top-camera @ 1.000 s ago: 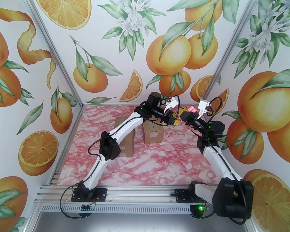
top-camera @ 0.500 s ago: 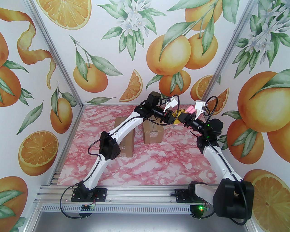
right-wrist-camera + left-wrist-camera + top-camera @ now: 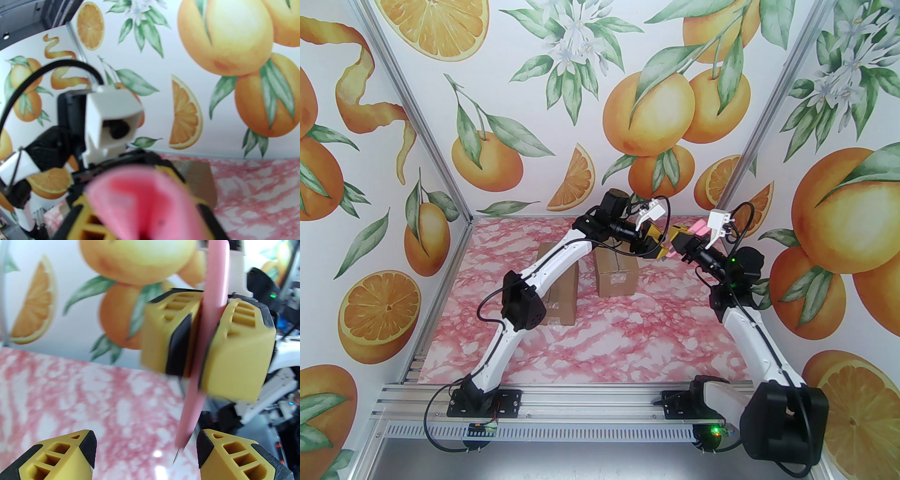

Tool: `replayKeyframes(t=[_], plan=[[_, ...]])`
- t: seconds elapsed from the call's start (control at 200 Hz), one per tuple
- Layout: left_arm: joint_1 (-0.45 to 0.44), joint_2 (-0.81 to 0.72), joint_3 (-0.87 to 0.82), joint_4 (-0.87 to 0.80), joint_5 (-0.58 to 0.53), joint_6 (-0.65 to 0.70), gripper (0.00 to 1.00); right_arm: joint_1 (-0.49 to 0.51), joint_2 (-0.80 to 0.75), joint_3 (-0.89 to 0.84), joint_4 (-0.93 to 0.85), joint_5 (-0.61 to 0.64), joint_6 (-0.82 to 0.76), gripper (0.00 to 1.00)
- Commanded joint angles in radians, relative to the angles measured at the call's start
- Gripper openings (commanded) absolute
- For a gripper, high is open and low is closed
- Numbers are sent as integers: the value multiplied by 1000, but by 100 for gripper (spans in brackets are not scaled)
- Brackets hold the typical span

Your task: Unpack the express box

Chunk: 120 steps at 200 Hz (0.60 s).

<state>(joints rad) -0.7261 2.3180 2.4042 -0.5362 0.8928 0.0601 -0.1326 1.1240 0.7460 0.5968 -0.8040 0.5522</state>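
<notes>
Two brown taped express boxes lie on the pink marble table, one in the middle and one partly under my left arm. Both grippers meet in the air above the table's back right. My right gripper is shut on a flat pink cutter, whose thin blade tip points down. My left gripper is open, its fingers standing either side of the cutter's lower end without touching it. In the right wrist view the pink cutter is a blur in front.
The orange-print back wall and right wall stand close behind the grippers. Open marble table lies in front of the boxes. A box corner shows behind the left gripper.
My left gripper has opened, let go of the pink cutter and drawn back slightly to the left. The right gripper closed on the cutter and keeps holding it.
</notes>
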Motion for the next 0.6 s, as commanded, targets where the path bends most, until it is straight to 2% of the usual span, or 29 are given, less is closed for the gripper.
replayKeyframes(t=[0.0, 0.08, 0.175, 0.265, 0.415, 0.595], plan=[[39, -149, -110, 59, -199, 24, 78, 3, -10, -15, -102, 179, -79, 0], [74, -211, -184, 84, -306, -4, 78, 39, -6, 12, -196, 268, -135, 0], [124, -301, -287, 84, -474, -31, 79, 139, 8, 76, -341, 395, -240, 0], [197, -401, -418, 76, -577, -96, 79, 206, 38, 114, -356, 448, -215, 0], [331, -625, -739, 104, -642, -157, 79, 343, 56, 210, -446, 600, -227, 0], [435, -841, -1050, 69, -697, -171, 80, 502, 162, 388, -629, 696, -259, 0]])
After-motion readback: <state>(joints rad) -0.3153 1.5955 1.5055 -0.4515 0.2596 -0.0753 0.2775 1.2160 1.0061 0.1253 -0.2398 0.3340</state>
